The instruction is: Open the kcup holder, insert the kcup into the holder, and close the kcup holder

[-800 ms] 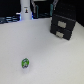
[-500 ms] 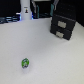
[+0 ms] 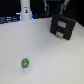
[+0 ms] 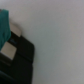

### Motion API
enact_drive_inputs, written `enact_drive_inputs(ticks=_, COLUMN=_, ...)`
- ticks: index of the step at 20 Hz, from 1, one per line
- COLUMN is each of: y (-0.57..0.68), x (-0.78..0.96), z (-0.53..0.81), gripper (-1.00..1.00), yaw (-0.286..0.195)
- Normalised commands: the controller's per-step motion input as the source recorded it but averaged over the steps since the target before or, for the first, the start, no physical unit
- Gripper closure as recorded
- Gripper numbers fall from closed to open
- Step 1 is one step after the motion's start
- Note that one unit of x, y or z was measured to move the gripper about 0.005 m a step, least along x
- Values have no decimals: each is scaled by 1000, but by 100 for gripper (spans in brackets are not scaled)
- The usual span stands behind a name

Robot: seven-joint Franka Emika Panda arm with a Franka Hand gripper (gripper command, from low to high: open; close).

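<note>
A lab-like test bench; bare white table (image 3: 40, 45), white post (image 3: 25, 11) (background dark, blurred).

The kcup (image 3: 25, 63) lies on the table (image 3: 50, 60), well apart from the kcup holder (image 3: 62, 27).
</note>
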Motion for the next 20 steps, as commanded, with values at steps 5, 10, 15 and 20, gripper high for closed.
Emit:
enact_drive_inputs(ticks=5, y=695, x=-207, z=-143, gripper=-100, yaw=-165)
enact_drive_inputs(ticks=10, y=581, x=-201, z=-210, gripper=-100, yaw=-159)
enact_drive_inputs(ticks=15, y=526, x=-181, z=-242, gripper=-100, yaw=-153)
enact_drive_inputs(ticks=20, y=488, x=-186, z=-266, gripper=-100, yaw=-150)
